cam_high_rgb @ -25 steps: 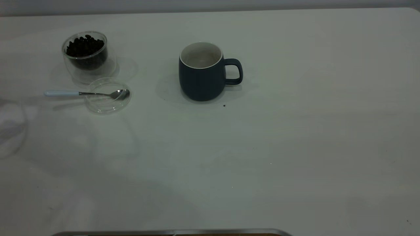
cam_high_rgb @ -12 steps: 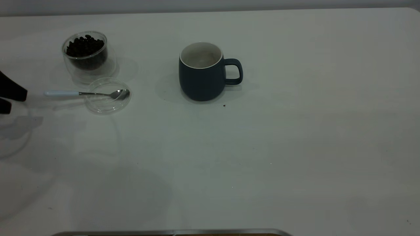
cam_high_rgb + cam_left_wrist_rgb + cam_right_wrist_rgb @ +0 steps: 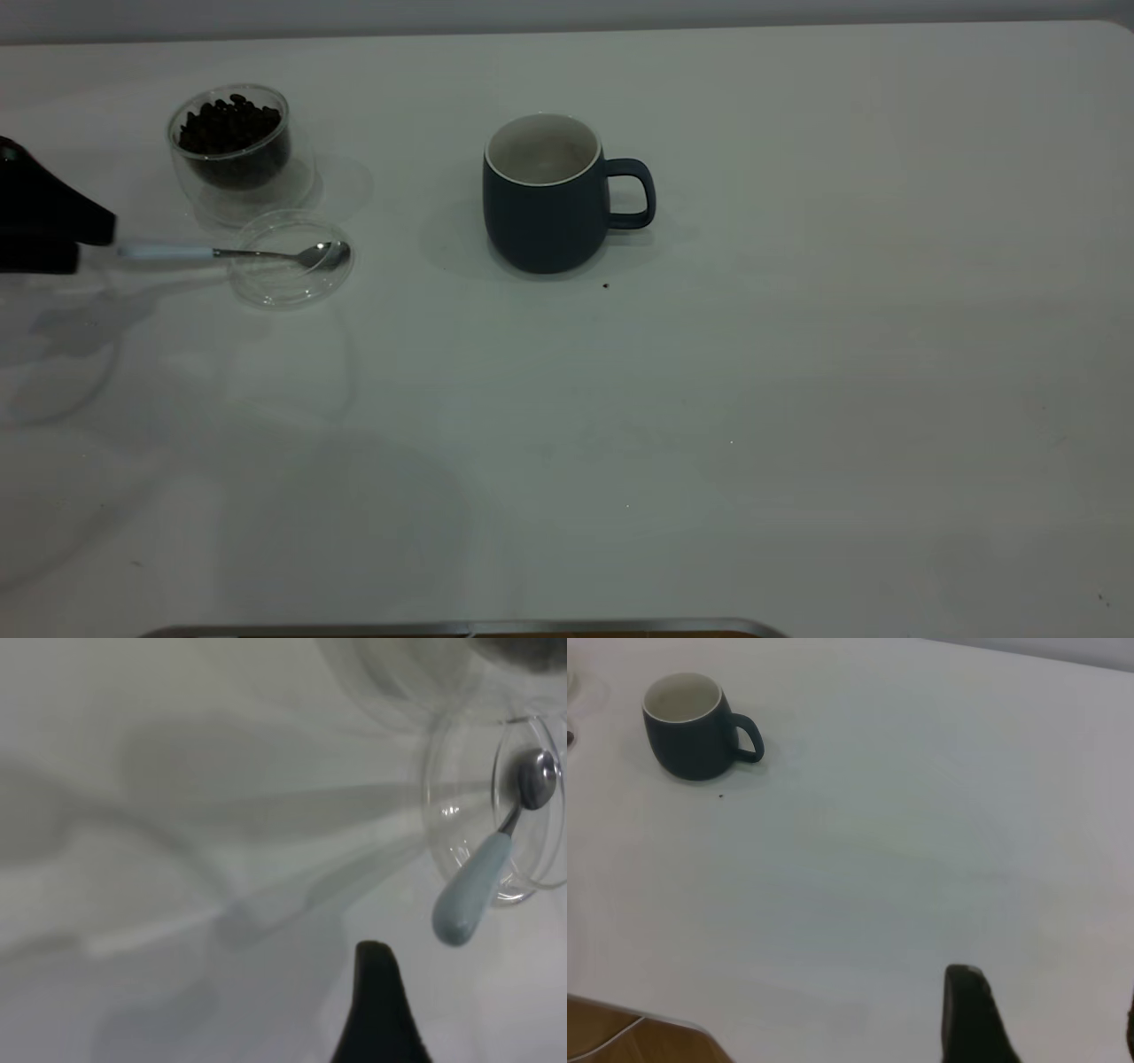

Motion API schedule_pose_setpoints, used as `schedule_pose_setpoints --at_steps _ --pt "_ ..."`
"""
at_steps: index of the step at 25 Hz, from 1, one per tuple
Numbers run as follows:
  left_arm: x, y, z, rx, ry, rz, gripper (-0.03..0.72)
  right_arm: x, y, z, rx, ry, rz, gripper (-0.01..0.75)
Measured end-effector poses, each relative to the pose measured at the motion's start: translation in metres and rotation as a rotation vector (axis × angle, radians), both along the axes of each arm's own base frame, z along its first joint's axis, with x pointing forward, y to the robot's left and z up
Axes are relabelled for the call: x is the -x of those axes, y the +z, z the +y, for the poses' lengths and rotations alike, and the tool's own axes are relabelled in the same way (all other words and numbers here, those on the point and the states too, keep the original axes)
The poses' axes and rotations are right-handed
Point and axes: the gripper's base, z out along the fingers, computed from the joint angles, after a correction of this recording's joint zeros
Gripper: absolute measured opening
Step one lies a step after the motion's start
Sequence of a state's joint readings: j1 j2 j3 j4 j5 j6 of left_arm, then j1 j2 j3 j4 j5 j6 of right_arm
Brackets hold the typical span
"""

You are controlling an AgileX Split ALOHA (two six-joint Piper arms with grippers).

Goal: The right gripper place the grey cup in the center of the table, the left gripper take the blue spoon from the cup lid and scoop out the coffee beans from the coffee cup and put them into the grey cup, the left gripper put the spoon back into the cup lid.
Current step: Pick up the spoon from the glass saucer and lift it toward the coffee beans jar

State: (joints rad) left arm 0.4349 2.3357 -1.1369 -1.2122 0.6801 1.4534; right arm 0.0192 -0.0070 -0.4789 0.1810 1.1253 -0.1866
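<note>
The grey cup (image 3: 542, 199) stands upright near the table's middle, handle to the right, and also shows in the right wrist view (image 3: 687, 726). The blue-handled spoon (image 3: 168, 252) lies with its bowl in the clear cup lid (image 3: 288, 279). The glass coffee cup (image 3: 232, 146), full of beans, stands just behind the lid. My left gripper (image 3: 84, 245) is open at the left edge, its tips just short of the spoon handle's end. The left wrist view shows one finger (image 3: 376, 1001) near the handle (image 3: 468, 902). My right gripper (image 3: 1050, 1019) is open and empty, far from the cup.
A tiny dark speck (image 3: 605, 285) lies on the table just in front of the grey cup. The white table (image 3: 797, 399) stretches wide to the right and front. A metal edge (image 3: 461, 627) runs along the front.
My left gripper has come in from the left edge and moved right, up to the end of the spoon handle. The cups, lid and spoon have not moved.
</note>
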Motion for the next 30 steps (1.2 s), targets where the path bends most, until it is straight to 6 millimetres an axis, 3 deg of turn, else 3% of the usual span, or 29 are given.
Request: schedule_pose_setpoints --at_steps 7,19,30 --pt "-0.001 -0.016 -0.008 -0.023 -0.006 0.013 0.593 0.000 0.000 0.000 0.000 0.000 0.000 0.451" --pt "-0.004 -0.018 -0.012 0.026 0.026 -0.006 0.593 0.000 0.000 0.000 0.000 0.000 0.000 0.451" --pt "-0.010 -0.028 -0.036 0.039 -0.022 -0.049 0.593 0.000 0.000 0.000 0.000 0.000 0.000 0.451"
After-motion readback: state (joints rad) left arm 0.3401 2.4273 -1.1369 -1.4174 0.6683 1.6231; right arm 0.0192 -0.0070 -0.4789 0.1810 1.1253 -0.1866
